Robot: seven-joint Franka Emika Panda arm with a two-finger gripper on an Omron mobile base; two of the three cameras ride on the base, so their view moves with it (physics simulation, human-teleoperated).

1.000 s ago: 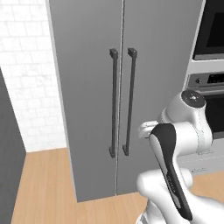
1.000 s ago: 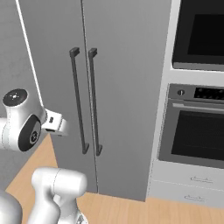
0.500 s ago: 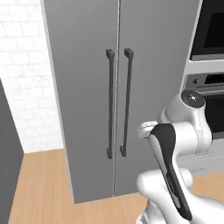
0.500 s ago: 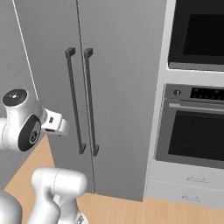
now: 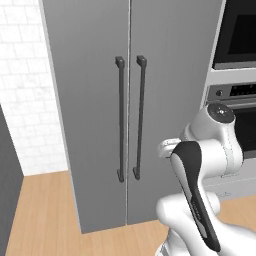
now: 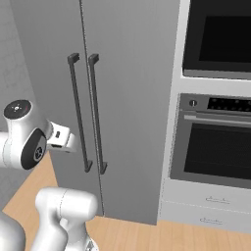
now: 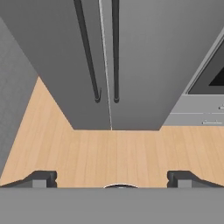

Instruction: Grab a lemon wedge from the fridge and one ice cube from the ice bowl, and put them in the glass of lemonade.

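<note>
Ahead: tall matte grey fridge [image 5: 165, 90], doors shut, slim dark bar handles [image 5: 120, 120].

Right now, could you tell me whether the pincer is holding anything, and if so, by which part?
Nothing is held. The pincer is open with only bare floor between its tips, and it is short of the closed fridge.

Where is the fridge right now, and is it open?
The fridge stands shut straight ahead of the robot, its two dark bar handles side by side at the middle seam. A built-in oven stands to its right and a white tiled wall to its left.
</note>
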